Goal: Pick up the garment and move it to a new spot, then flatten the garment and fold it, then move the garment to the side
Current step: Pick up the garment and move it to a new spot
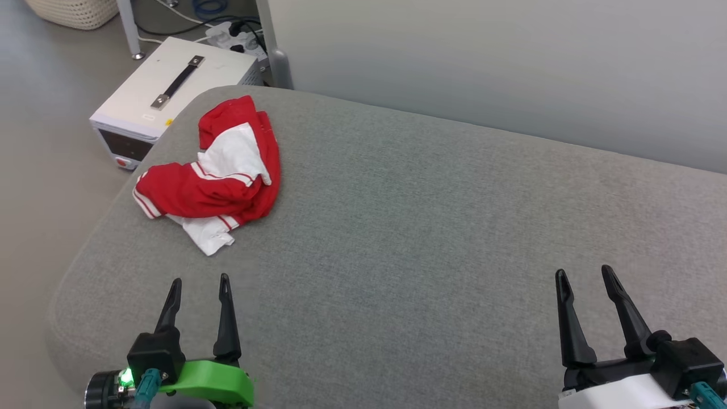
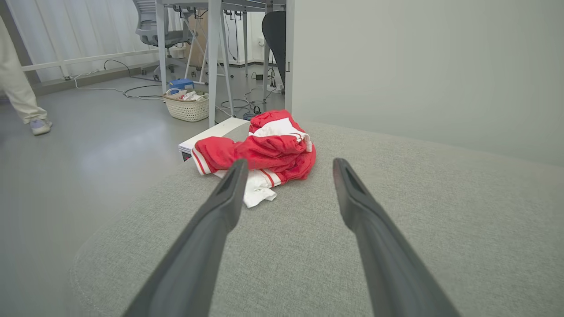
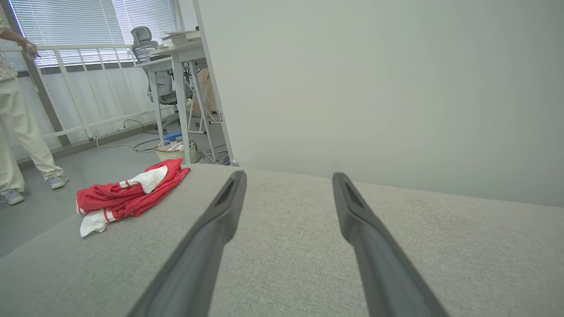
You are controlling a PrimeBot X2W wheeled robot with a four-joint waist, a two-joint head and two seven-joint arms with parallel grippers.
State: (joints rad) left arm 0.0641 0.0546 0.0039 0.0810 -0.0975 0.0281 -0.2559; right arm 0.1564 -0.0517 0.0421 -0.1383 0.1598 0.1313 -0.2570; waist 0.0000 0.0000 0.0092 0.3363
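The garment (image 1: 218,173) lies crumpled in a heap near the far left corner of the grey padded surface (image 1: 431,227), red with white sleeves and striped trim. Its print is hidden in the folds. My left gripper (image 1: 200,283) stands open at the near left, a short way in front of the garment (image 2: 260,152), with nothing between its fingers. Far to the right, my right gripper (image 1: 585,272) is open and holds nothing. In the right wrist view the garment (image 3: 128,196) sits well off to the left of that gripper (image 3: 288,176).
A white box with a black handle (image 1: 170,94) stands on the floor just past the surface's left corner. Cables, a desk leg (image 2: 214,61) and a woven basket (image 2: 187,105) lie beyond. A person's legs (image 3: 20,132) are at the far left. A pale wall (image 1: 511,68) runs behind.
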